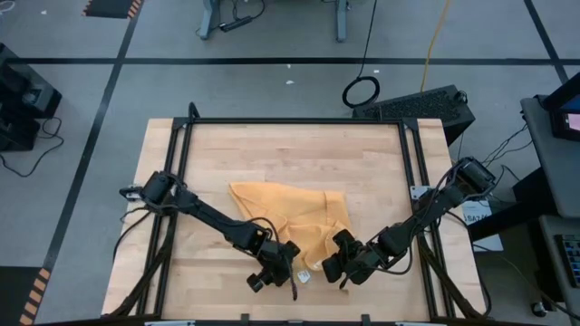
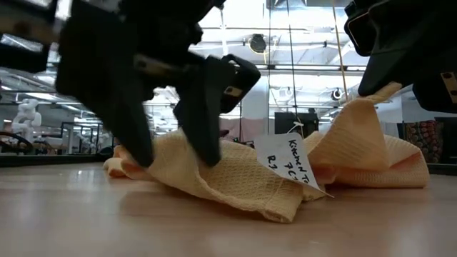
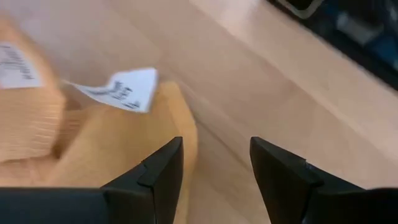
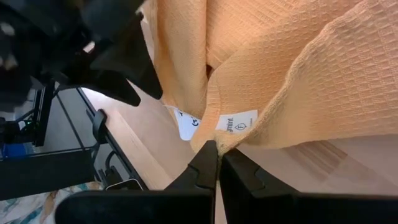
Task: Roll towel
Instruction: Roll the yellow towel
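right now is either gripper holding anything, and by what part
The right gripper is shut on the towel, pinching its edge near the sewn-in label. The left gripper is open at the towel's corner, holding nothing.

Bright overhead room light, backlit dark arms in low view, motion-blurred towel [image 3: 93, 143].

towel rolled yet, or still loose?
Loose: the towel lies crumpled on the table, no roll formed. Right gripper pinches its edge; left gripper is open beside it.
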